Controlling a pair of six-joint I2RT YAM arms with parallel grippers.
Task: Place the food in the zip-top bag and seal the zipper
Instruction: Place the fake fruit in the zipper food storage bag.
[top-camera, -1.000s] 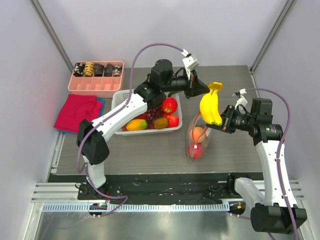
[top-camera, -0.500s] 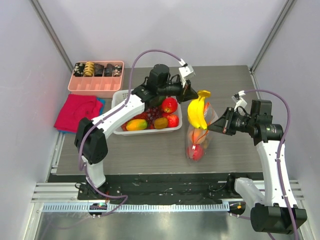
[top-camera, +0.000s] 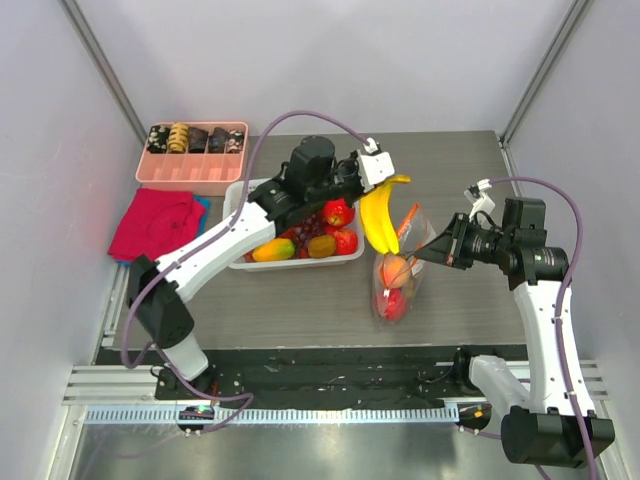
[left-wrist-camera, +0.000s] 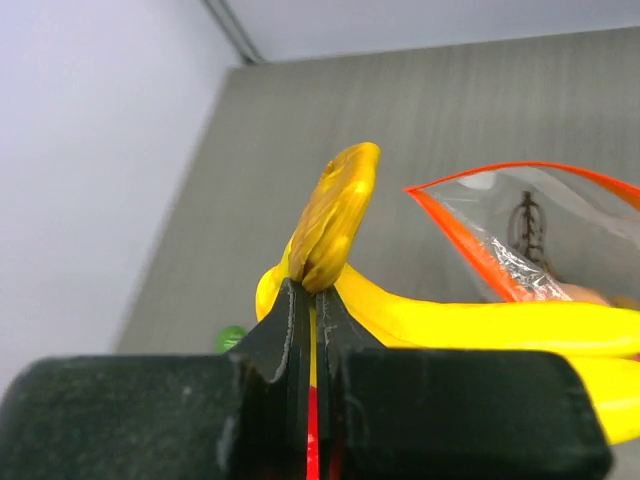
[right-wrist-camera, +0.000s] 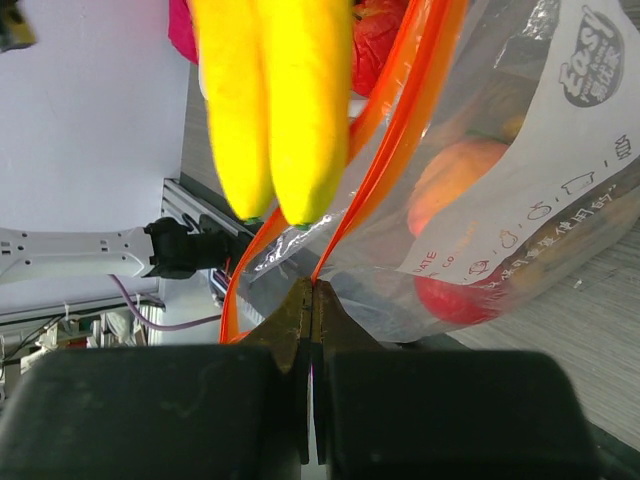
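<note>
My left gripper is shut on the brown stem of the yellow bananas and holds them hanging tips down over the open mouth of the zip-top bag. In the left wrist view the stem sticks up from the jaws. My right gripper is shut on the bag's orange-red zipper and holds the mouth up and open. A peach and a red round fruit lie inside the bag. The banana tips hang just at the mouth.
A white lattice basket with more toy fruit stands left of the bag. A pink divided tray with small rolls sits at the back left. A red cloth lies at the left.
My left arm has swung the bananas left and down, from above the right gripper to hanging over the bag's mouth. The right gripper has kept its hold on the zipper.
</note>
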